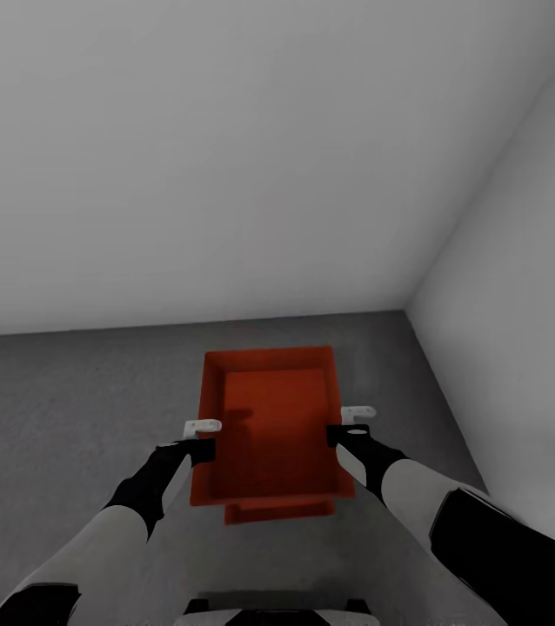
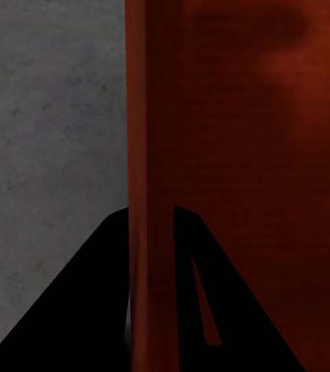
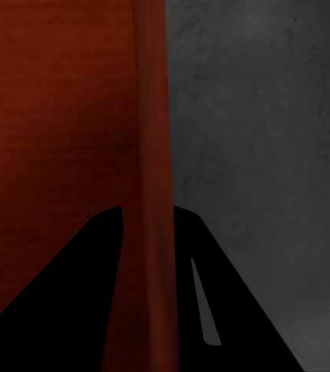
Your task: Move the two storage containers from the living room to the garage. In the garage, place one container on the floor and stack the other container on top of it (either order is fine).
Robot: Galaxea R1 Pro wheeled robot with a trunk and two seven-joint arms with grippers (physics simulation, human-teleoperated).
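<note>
While each gripper, left [image 1: 201, 439] and right [image 1: 348, 425], is clamped on the stiff, light-looking container [image 1: 269, 417], its nine and three o'clock walls are pinched.

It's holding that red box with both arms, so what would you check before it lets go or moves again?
1. Left fingers straddle the upper container's wall: ok.
2. Right fingers straddle the opposite wall: ok.
3. Second container lies under the first: ok, its edge peeks out nearest the robot.
4. Upper one fully seated: cannot tell.
5. On grey concrete floor, not wood: ok.
6. Gap to the white wall: ok.
</note>
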